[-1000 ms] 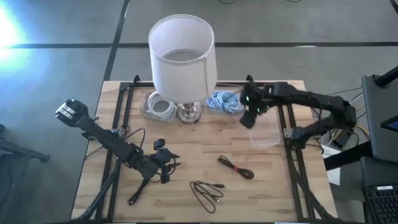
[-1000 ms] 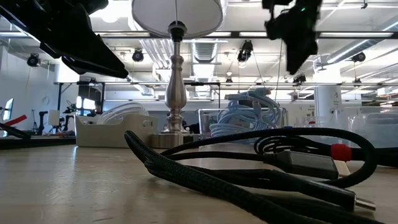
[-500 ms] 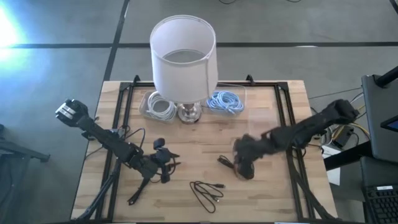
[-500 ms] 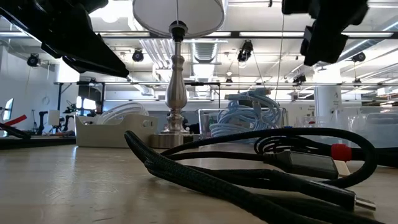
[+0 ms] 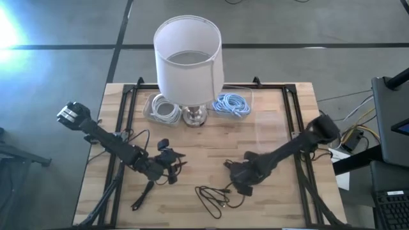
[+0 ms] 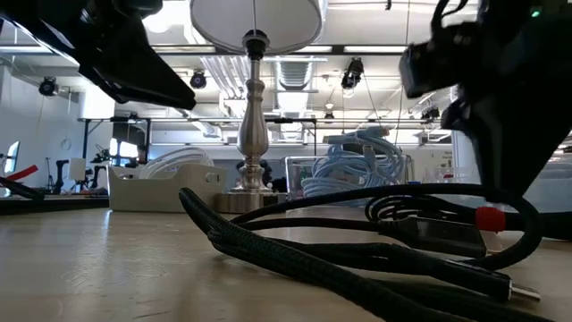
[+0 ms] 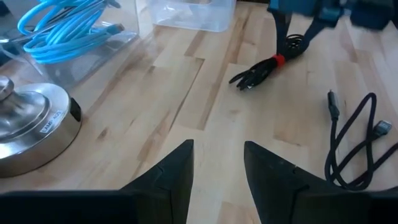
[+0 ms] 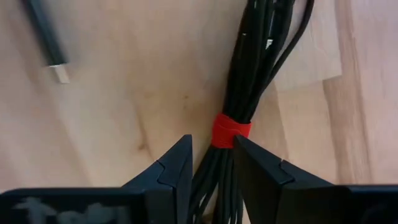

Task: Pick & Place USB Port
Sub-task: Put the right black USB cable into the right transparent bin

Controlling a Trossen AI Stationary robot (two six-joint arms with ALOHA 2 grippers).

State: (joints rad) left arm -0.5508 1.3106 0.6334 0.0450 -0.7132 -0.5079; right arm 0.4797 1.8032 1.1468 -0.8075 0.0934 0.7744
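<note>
A bundle of black cable [image 5: 229, 166] tied with a red band [image 8: 232, 130] lies on the wooden table; it also shows in the left wrist view [image 7: 267, 67] and the low view [image 6: 429, 234]. My right gripper [image 5: 243, 182] is just above it, part open. A loose black USB cable [image 5: 214, 197] lies near the front edge, its plug [image 8: 57, 70] beside the bundle. My left gripper [image 7: 217, 168] is slightly open and empty at the table's left [image 5: 169, 167]. My right gripper holds nothing yet, its two fingers parted over the black bundle just beside the red band [image 8: 217, 158]. The fingers [image 8: 177, 168] come from above, pointing down, and hover above the bundle. The bundle lies flat on the table.
A lamp [image 5: 187, 57] stands at the far middle, its metal base [image 7: 31, 124] on the table. Bins with white cable [image 5: 163, 108] and blue cable [image 5: 231, 103] flank it. A clear bin [image 7: 189, 12] stands at the right.
My right gripper has swung from above the clear bin at the far right toward the near edge and the table's middle. It has then come down toward the black bundle, which has stayed on the table.
</note>
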